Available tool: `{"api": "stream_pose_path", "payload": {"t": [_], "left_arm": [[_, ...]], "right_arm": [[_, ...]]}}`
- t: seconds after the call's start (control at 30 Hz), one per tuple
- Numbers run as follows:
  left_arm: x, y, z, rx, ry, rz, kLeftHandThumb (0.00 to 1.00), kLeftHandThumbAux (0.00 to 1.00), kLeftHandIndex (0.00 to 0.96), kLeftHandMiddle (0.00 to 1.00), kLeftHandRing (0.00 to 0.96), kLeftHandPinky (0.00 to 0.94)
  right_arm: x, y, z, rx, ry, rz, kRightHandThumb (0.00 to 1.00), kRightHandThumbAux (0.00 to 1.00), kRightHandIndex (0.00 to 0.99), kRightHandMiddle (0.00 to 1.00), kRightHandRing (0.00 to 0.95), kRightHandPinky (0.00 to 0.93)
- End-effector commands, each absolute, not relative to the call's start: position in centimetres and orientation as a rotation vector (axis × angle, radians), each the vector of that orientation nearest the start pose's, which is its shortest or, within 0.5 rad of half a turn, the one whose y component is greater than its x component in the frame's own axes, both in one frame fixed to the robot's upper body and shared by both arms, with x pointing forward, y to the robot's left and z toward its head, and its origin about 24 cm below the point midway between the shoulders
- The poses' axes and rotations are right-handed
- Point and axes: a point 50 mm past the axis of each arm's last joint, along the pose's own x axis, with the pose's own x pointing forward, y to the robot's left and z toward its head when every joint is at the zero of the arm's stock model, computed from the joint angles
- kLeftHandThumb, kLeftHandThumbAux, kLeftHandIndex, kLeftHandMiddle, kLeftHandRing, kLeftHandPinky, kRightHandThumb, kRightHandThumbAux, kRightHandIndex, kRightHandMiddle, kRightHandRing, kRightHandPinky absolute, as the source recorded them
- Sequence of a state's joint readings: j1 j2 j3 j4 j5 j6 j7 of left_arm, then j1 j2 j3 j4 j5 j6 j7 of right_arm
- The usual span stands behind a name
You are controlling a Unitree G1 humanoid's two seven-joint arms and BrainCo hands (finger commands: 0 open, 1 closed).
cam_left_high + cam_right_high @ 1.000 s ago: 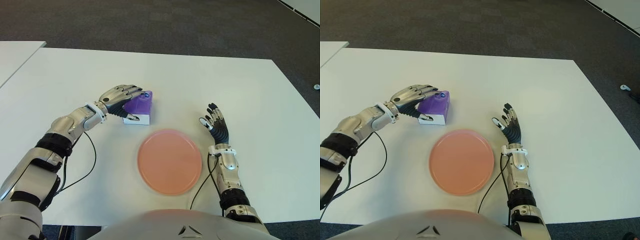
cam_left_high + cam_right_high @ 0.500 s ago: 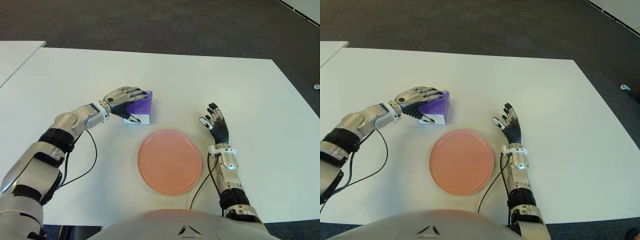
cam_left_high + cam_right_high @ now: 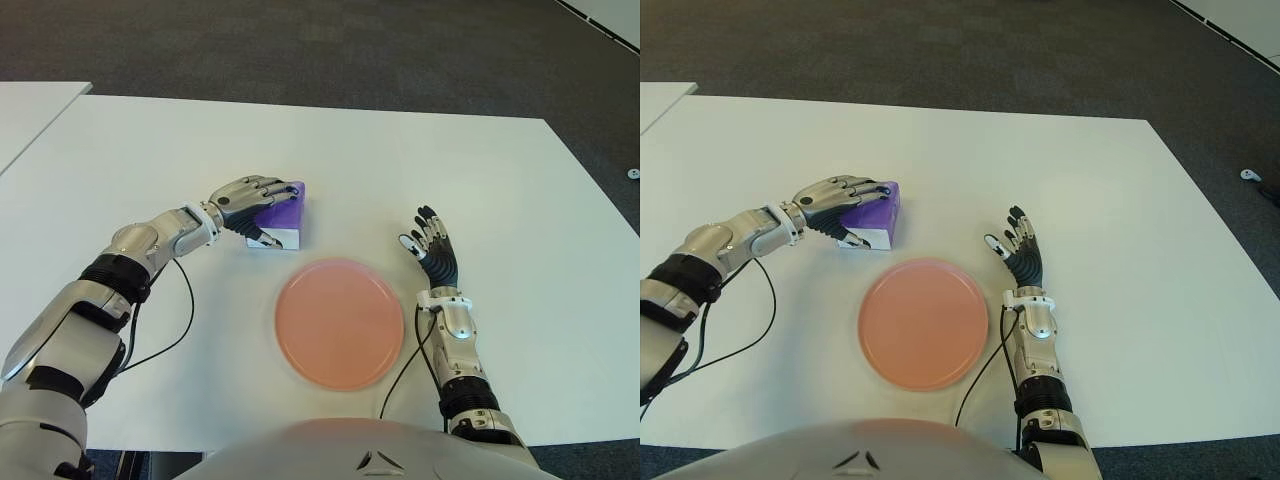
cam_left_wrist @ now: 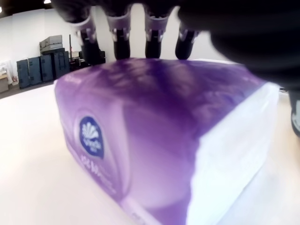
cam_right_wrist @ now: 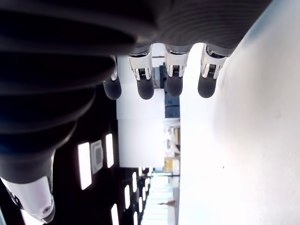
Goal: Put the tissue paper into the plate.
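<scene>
The tissue paper is a purple pack (image 3: 288,208) with a white end, lying on the white table (image 3: 150,140) just beyond the plate's left side. My left hand (image 3: 270,212) covers it from the left, not shut on it: fingers (image 4: 119,40) reach over its top and the thumb is by the white end. The pack (image 4: 154,140) fills the left wrist view and sits on the table. The salmon-pink plate (image 3: 340,322) lies flat near the table's front edge with nothing on it. My right hand (image 3: 430,250) shows to the right of the plate, fingers (image 5: 145,86) straight and spread, holding nothing.
A black cable (image 3: 165,345) runs from my left forearm across the table towards the front edge. A second white table's corner (image 3: 30,110) shows at the far left. Dark carpet (image 3: 320,50) lies beyond the table's far edge.
My left hand has lowered and settled over the tissue pack, its fingers still spread. The pack, the plate and my right hand have stayed in place.
</scene>
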State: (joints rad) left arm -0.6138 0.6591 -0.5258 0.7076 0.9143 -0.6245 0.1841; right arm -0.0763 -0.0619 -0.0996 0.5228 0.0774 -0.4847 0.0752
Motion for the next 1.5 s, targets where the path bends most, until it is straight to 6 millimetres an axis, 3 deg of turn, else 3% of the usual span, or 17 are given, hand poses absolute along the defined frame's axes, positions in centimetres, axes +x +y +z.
{"api": "stream_pose_path", "payload": {"t": [0.03,1.5], "left_arm": [[32.62,18.35,6.54,1.611,-0.441,-0.682,0.000,0.311,0.000,0.000,0.000,0.000],[33.11,18.43,7.16,1.751,-0.600,-0.495,0.000,0.331,0.000,0.000,0.000,0.000]], "right_arm": [[20.44,-17.70,-7.16,0.057,0.289,-0.067,0.000,0.638,0.000,0.000,0.000,0.000],[19.78,-17.43,-7.03,0.060,0.265,-0.026,0.000,0.644,0.000,0.000,0.000,0.000]]}}
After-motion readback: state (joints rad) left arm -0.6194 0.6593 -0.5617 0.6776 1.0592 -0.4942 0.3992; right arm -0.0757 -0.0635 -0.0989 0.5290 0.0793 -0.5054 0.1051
